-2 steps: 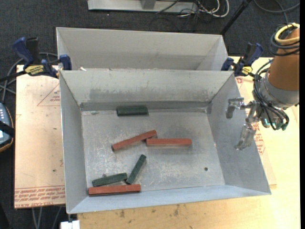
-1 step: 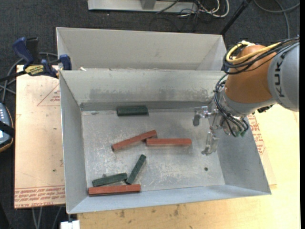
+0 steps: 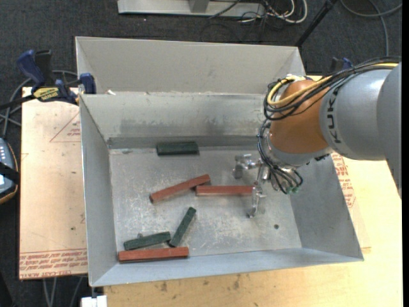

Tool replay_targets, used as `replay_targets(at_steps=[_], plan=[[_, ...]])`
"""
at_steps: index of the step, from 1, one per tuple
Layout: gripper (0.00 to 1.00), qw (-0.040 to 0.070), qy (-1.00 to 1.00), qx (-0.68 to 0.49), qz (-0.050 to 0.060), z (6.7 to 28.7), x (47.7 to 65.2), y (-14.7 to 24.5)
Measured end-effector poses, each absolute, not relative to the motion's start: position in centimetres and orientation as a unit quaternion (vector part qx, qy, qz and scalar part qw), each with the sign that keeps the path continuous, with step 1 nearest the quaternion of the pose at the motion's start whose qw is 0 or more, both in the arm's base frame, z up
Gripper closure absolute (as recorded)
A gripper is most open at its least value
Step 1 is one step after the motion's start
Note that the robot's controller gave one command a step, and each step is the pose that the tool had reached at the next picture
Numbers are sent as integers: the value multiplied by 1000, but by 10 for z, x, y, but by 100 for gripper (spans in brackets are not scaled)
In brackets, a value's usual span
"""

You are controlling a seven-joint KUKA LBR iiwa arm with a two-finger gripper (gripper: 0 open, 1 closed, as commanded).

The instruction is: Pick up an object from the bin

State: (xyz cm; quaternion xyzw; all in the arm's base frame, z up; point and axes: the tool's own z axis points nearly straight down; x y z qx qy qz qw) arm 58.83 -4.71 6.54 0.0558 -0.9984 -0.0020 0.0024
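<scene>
Right, I'm looking down into the grey bin [image 3: 96,190] and the arm [image 3: 361,114] is in from the right, orange wrist cover [image 3: 295,125] hanging over the right half of the floor. The gripper [image 3: 250,188] is down low, right-centre of the bin, and its fingers [image 3: 256,208] are spread apart, one toward the back and one toward the front. Between them lies the right end of a level red-brown bar [image 3: 222,190], flat on the floor at about mid-bin. The fingers stand either side of that end, not pressed onto it as far as I can see, so I call it released, not clenched. I cannot tell whether either finger touches the bar. Its left end touches the right end of a slanted red-brown bar [image 3: 179,188] that runs down to the left. By the back wall, well apart from the gripper, sits a dark green bar [image 3: 177,148]. In the front left there is a small cluster: a tilted green bar [image 3: 183,226], a second green bar [image 3: 147,241] just beside its lower end, and a front red-brown bar [image 3: 153,254] along the near wall.
</scene>
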Motion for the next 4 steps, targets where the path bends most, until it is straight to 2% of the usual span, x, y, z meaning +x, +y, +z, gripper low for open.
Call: replay_targets(at_steps=[1, 2, 3, 4], plan=[[100, -1, -999, 54, 0, 71, 590, -50], [100, -3, -965, 262, 1, 71, 624, -88], [100, -6, -965, 261, 2, 169, 626, -83], [100, -7, -966, 260, 2, 249, 637, -76]])
